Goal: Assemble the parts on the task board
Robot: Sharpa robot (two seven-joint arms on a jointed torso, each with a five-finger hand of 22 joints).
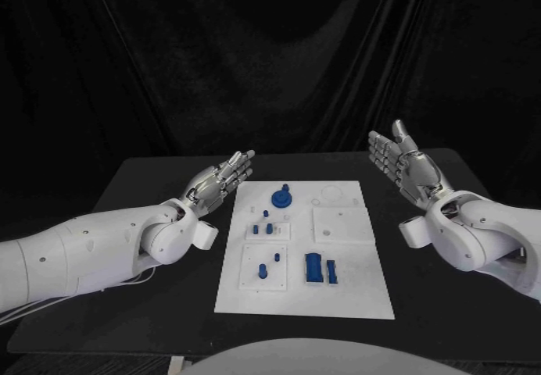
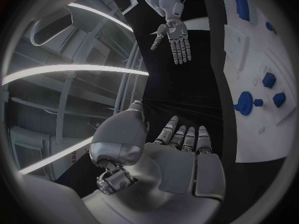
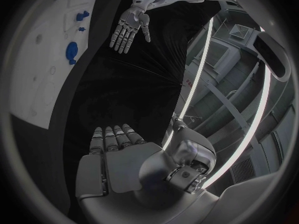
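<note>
Left hand flat, right hand raised — both empty

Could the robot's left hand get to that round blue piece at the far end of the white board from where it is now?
Probably yes. The left hand is open and holds nothing, hovering just beside the task board, close to the round blue piece. Nothing lies between them, and the right hand is off on the other side.

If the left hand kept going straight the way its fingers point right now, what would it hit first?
Probably nothing on the board. The left hand lies open beside the task board, fingers aimed at the table's far edge, past the board's far left corner. The way looks free, though depth is hard to judge.
</note>
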